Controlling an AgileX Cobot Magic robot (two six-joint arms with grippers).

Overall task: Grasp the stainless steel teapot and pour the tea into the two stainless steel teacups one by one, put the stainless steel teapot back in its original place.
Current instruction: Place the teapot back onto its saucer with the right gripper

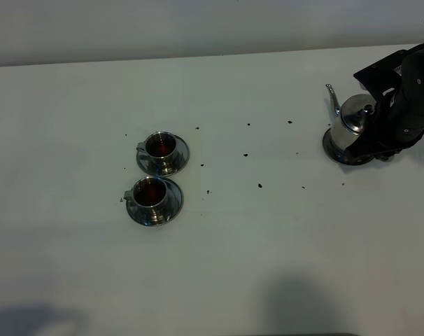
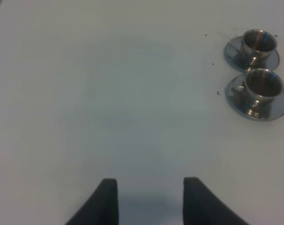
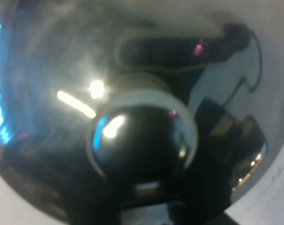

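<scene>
Teapot (image 1: 352,120) handle hidden behind right arm (image 1: 408,105); coaster (image 1: 334,148) mostly covered; right wrist view blurred, teapot lid overfills frame.

Upright steel teapot (image 1: 353,122) on its coaster (image 1: 336,151); two tea-filled teacups (image 1: 157,174) close together.

Right arm (image 1: 408,105) reaches in from the far right edge, wrist bent down, right gripper (image 1: 380,122) closed at low height. Left gripper (image 2: 149,199) hovers above the surface, fingers (image 2: 107,201) parted, nothing between them
</scene>
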